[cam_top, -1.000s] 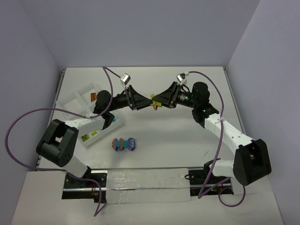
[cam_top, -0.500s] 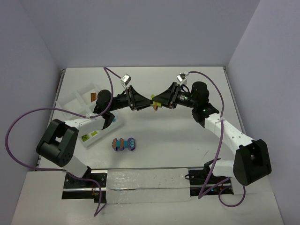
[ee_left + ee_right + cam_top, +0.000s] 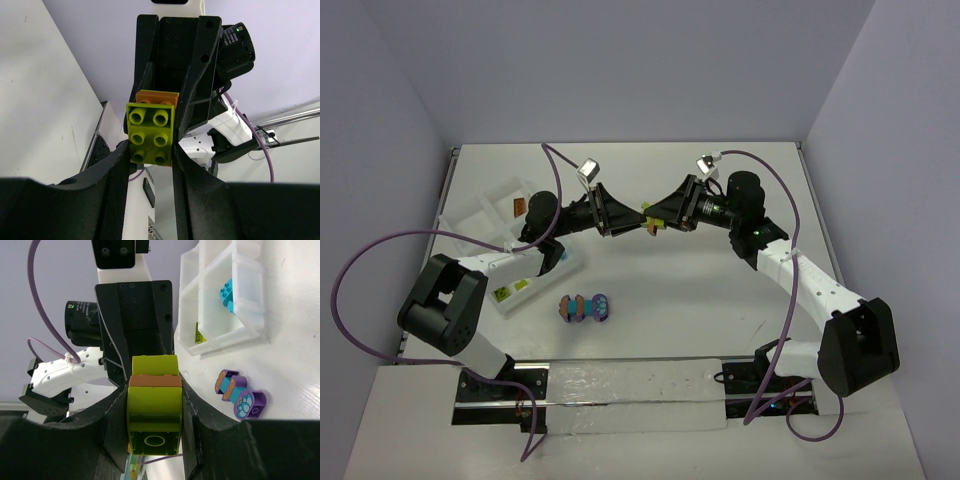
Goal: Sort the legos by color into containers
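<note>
Nothing has visibly moved since a second ago: both arms stay nose to nose over the middle of the table point(image 3: 720, 290).

From above, the left gripper point(image 3: 640, 222) and right gripper point(image 3: 656, 222) meet on one small brick stack point(image 3: 648, 217), held up off the table. One purple-and-turquoise cluster point(image 3: 585, 307) lies nearer the arm bases, close to the white tray point(image 3: 470, 215). One orange brick point(image 3: 518, 207) sits in a far compartment of the tray.

The left wrist camera shows only two layers of the stack, lime green in front of orange, with the left fingers point(image 3: 117, 175) pressed against the lime sides.

The right wrist camera shows three layers: lime, orange-brown, lime. The right fingers point(image 3: 116, 417) are clamped on the nearest layer. This view also shows one turquoise brick point(image 3: 226, 290) in a tray compartment.
</note>
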You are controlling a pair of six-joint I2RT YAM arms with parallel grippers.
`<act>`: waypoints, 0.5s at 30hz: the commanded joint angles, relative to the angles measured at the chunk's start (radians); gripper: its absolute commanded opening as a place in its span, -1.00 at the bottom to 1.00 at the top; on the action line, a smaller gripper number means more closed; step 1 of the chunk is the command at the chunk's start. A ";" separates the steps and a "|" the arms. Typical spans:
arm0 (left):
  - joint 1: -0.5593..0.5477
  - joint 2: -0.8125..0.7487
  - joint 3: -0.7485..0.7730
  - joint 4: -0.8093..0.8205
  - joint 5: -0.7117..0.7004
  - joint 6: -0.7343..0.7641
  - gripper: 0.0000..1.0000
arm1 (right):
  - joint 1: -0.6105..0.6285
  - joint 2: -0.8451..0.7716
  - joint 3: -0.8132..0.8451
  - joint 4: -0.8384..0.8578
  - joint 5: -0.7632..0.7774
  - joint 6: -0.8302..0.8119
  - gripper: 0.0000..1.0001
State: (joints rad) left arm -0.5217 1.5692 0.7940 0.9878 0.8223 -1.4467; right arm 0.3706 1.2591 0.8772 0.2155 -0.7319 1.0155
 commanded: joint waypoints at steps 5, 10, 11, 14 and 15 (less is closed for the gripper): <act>-0.001 -0.032 0.021 0.062 -0.003 0.005 -1.00 | 0.003 0.011 0.005 -0.009 0.047 -0.023 -0.16; 0.005 -0.032 0.013 0.074 -0.003 -0.004 -1.00 | -0.004 0.016 -0.029 0.069 0.025 0.023 -0.67; 0.005 -0.029 0.013 0.074 -0.002 -0.006 -1.00 | -0.004 0.016 -0.035 0.070 0.022 0.031 -0.81; 0.005 -0.021 0.028 0.055 0.014 -0.001 -0.75 | -0.003 0.020 -0.046 0.110 0.007 0.051 -1.00; 0.004 -0.019 0.032 0.057 0.018 -0.003 -0.51 | -0.004 0.020 -0.049 0.118 0.004 0.054 -1.00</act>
State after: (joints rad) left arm -0.5191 1.5692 0.7933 0.9840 0.8224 -1.4500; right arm 0.3706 1.2609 0.8515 0.2717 -0.7348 1.0590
